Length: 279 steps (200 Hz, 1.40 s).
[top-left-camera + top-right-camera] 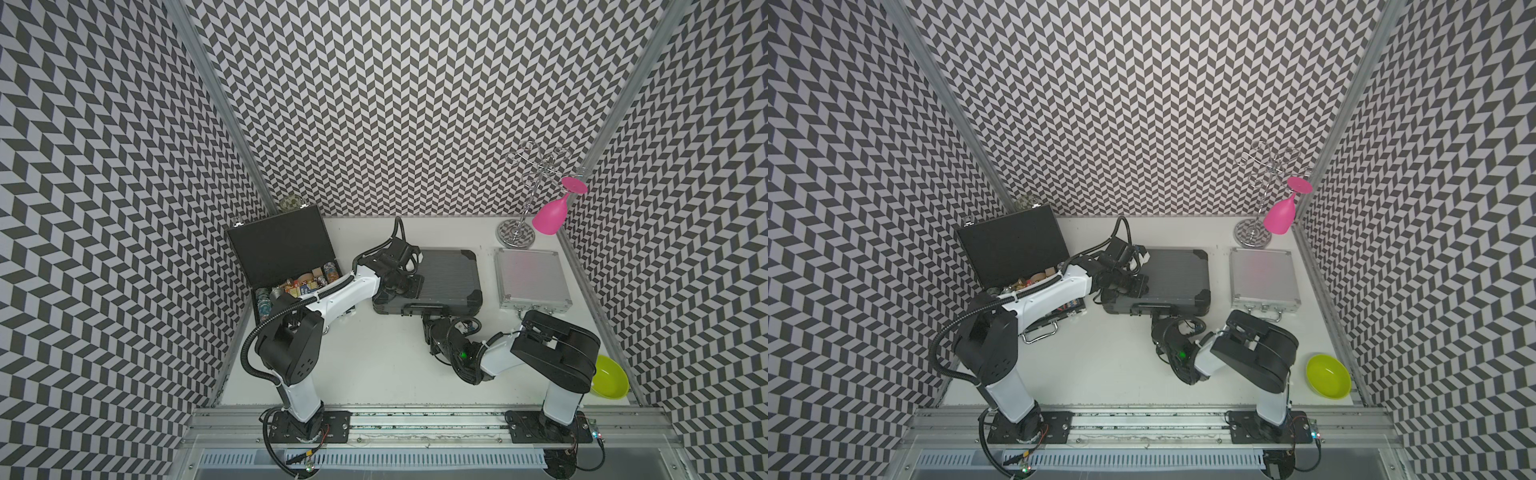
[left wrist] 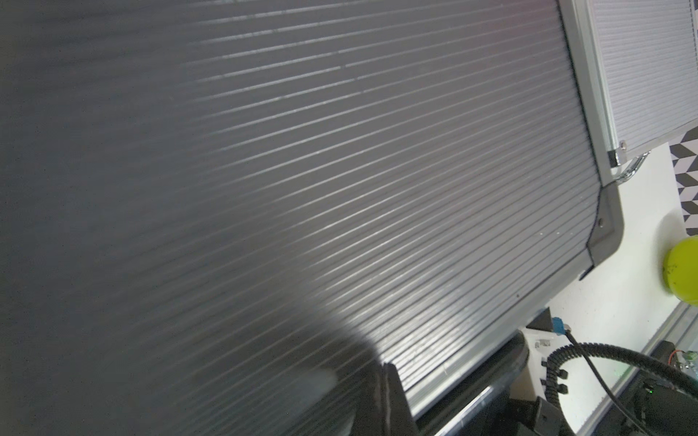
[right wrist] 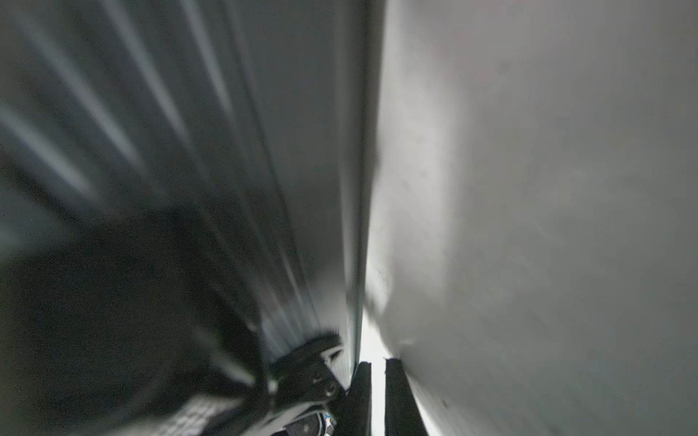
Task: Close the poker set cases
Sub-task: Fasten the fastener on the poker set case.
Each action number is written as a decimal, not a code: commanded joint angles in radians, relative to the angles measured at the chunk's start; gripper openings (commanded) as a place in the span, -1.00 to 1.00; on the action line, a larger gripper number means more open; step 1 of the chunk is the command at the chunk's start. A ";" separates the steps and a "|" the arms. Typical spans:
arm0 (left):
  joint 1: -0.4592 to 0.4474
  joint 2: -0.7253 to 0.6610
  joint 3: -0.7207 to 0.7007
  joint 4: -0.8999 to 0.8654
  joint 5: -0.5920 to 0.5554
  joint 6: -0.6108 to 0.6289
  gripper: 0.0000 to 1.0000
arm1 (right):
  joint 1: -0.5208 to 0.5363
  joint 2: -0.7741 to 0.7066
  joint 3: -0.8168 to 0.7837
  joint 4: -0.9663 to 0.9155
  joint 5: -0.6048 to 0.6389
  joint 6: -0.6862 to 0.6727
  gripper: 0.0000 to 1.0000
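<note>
Showing matte black lining inside the black case point(image 1: 278, 245), with contents point(image 1: 299, 286) mixing red, tan, blue and white. Running dark grey ribs across the grey case point(image 1: 449, 278), going darker at the corners. Gleaming pale silver in fine lines on the silver case point(image 1: 530, 276), catching a faint pink tint near the far edge. Glowing hot pink on the glass point(image 1: 548, 218) and lime green on the bowl point(image 1: 611, 376). Covering the walls point(image 1: 415, 104) in black-and-white chevrons, mirroring them in the chrome rack point(image 1: 515, 235) base. Lying plain white across the table point(image 1: 374, 353). Pairing white shells with black joints on the left arm point(image 1: 353, 286) and right arm point(image 1: 498, 353).
</note>
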 commanded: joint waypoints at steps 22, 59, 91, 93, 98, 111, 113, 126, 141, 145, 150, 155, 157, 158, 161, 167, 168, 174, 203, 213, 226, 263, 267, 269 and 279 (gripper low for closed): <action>0.001 0.006 -0.036 -0.131 -0.051 0.016 -1.00 | -0.001 0.044 -0.020 -0.188 0.028 0.130 -0.81; 0.000 0.002 -0.039 -0.128 -0.051 0.015 -1.00 | -0.002 0.089 0.007 -0.206 0.019 0.155 -0.73; 0.000 -0.006 -0.042 -0.129 -0.055 0.016 -1.00 | -0.002 0.123 0.017 -0.225 0.017 0.185 -0.70; 0.000 -0.006 -0.042 -0.130 -0.056 0.016 -1.00 | -0.002 0.125 0.018 -0.227 0.017 0.187 -0.70; 0.000 -0.007 -0.043 -0.128 -0.056 0.017 -1.00 | -0.002 0.127 0.018 -0.232 0.017 0.194 -0.69; 0.002 -0.010 -0.043 -0.127 -0.056 0.017 -1.00 | -0.001 0.135 0.015 -0.233 0.019 0.203 -0.67; 0.001 -0.009 -0.043 -0.127 -0.055 0.017 -1.00 | -0.002 0.136 0.014 -0.230 0.021 0.204 -0.66; 0.001 -0.009 -0.042 -0.125 -0.055 0.017 -1.00 | -0.002 0.144 0.005 -0.207 0.023 0.207 -0.63; 0.003 -0.007 -0.042 -0.123 -0.054 0.017 -1.00 | -0.002 0.145 -0.013 -0.174 0.032 0.200 -0.61; 0.002 -0.005 -0.042 -0.124 -0.055 0.018 -1.00 | -0.001 0.144 -0.019 -0.167 0.035 0.198 -0.61; 0.002 -0.005 -0.042 -0.123 -0.054 0.018 -1.00 | -0.001 0.139 -0.026 -0.158 0.039 0.196 -0.59; 0.002 -0.004 -0.042 -0.122 -0.054 0.019 -1.00 | -0.002 0.131 -0.036 -0.141 0.047 0.186 -0.57; 0.002 -0.004 -0.043 -0.122 -0.054 0.019 -1.00 | -0.001 0.129 -0.042 -0.131 0.050 0.179 -0.57; 0.002 -0.005 -0.044 -0.122 -0.054 0.019 -1.00 | -0.002 0.127 -0.045 -0.127 0.053 0.175 -0.56; 0.003 -0.004 -0.043 -0.122 -0.055 0.019 -1.00 | -0.002 0.121 -0.054 -0.112 0.056 0.162 -0.55; 0.004 -0.001 -0.043 -0.121 -0.055 0.021 -1.00 | -0.003 0.103 -0.073 -0.087 0.064 0.138 -0.54; 0.005 -0.001 -0.043 -0.121 -0.056 0.021 -1.00 | -0.003 0.100 -0.076 -0.085 0.064 0.134 -0.53; 0.008 -0.001 -0.045 -0.119 -0.056 0.021 -1.00 | -0.003 0.078 -0.095 -0.071 0.065 0.113 -0.51; 0.014 0.012 -0.042 -0.104 -0.045 0.013 -1.00 | -0.003 -0.035 -0.171 -0.090 0.075 0.042 -0.48; 0.014 0.017 -0.039 -0.102 -0.042 0.012 -1.00 | -0.006 -0.063 -0.194 -0.095 0.085 0.034 -0.48; 0.014 0.023 -0.034 -0.101 -0.038 0.012 -1.00 | -0.014 -0.089 -0.210 -0.091 0.085 0.005 -0.48; 0.014 0.027 -0.032 -0.100 -0.040 0.012 -1.00 | -0.033 -0.134 -0.171 -0.096 0.056 -0.176 -0.49; 0.014 0.027 -0.031 -0.101 -0.040 0.012 -1.00 | -0.034 -0.137 -0.162 -0.096 0.052 -0.201 -0.49; 0.014 0.027 -0.031 -0.103 -0.040 0.013 -1.00 | -0.034 -0.138 -0.159 -0.095 0.049 -0.214 -0.49; 0.014 0.030 -0.029 -0.104 -0.040 0.013 -1.00 | -0.034 -0.142 -0.144 -0.078 0.031 -0.269 -0.52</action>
